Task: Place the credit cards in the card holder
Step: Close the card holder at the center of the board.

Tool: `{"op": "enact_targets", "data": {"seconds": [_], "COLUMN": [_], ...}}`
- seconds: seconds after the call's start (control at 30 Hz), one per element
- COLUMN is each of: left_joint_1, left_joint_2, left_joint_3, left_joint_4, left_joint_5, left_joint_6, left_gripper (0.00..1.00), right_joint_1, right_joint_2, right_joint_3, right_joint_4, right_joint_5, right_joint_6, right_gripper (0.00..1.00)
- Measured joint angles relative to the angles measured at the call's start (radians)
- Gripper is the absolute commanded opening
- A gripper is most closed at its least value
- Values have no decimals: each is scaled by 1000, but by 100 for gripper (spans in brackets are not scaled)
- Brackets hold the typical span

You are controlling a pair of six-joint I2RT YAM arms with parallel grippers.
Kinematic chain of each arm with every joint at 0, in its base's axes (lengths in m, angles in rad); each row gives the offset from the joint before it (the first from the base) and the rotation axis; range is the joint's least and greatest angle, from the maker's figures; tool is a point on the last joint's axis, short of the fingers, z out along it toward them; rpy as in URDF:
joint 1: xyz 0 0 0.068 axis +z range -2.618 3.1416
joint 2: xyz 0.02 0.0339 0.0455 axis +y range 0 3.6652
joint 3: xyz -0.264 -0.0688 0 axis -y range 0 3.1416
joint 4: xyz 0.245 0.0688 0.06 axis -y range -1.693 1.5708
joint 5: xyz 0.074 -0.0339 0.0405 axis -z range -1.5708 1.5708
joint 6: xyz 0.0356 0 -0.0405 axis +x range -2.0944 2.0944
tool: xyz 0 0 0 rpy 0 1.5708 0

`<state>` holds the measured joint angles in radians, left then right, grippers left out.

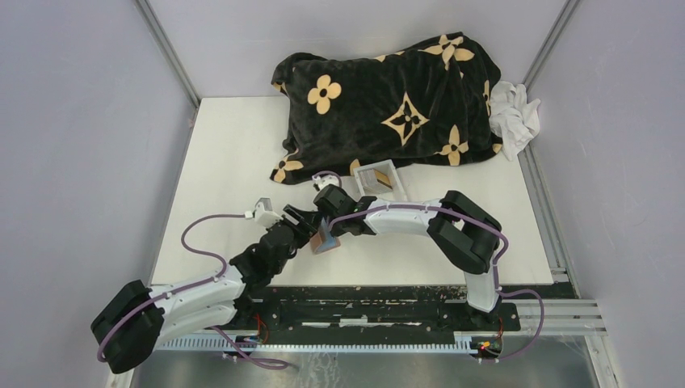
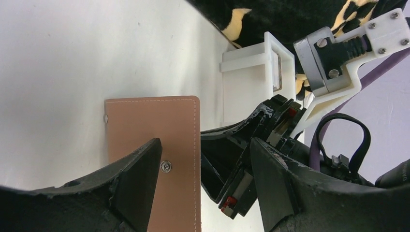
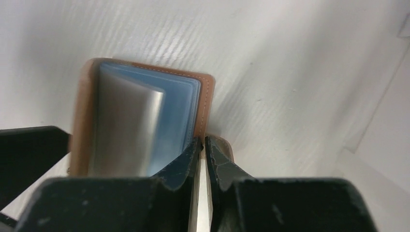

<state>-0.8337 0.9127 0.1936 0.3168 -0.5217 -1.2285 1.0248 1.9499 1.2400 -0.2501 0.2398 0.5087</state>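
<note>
Inspecting the work area, I find the card holder [image 3: 145,77] on the table [image 1: 234,162], just on the near side of the tray [image 1: 380,179], toward the arm bases, with its cover standing open. A pale blue lining and a silver metal case show between its leaves, though they are blurred.

The right gripper [image 3: 203,143] has its fingers pressed almost together at the free edge of the cover. I judge that to be a pinch on the leather, though only a sliver of the contact shows. The left gripper [image 2: 205,150] has its fingers spread wide. One finger is in front of the outer face of the card holder and the other is past the right gripper. I see no squeeze from it.

Risks noted:
1. The hold is on a thin edge only. A slip would let the cover fall shut.
2. Both grippers are crowded together on the near side of the tray. If the left fingers close, I judge they would catch the right gripper rather than the card holder.
3. Nothing clamps the card holder down, so a pull by the right arm could drag or tip it toward the tray.
4. I cannot tell how deep the silver case is. If it is shallow, a jolt may slide a card put in it out onto the table.
</note>
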Motion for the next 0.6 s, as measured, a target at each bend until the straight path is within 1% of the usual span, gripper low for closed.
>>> {"op": "enact_targets", "data": {"seconds": [0.2, 0.37, 0.6], "left_joint_1": [-4, -5, -14], "left_joint_2": [-42, -73, -76], "left_joint_3": [-47, -52, -76], "left_joint_4": [3, -1, 7], "left_joint_5": [-1, -6, -11], "left_joint_6": [-2, -2, -11], "left_gripper": [74, 73, 68], "right_joint_1": [10, 11, 11], "right_joint_2": [6, 7, 7], "right_joint_3": [0, -1, -14], "right_joint_4": [23, 34, 69], "right_joint_5": [-43, -65, -86], "right_joint_6": [29, 51, 72], "right_gripper": [14, 14, 14]}}
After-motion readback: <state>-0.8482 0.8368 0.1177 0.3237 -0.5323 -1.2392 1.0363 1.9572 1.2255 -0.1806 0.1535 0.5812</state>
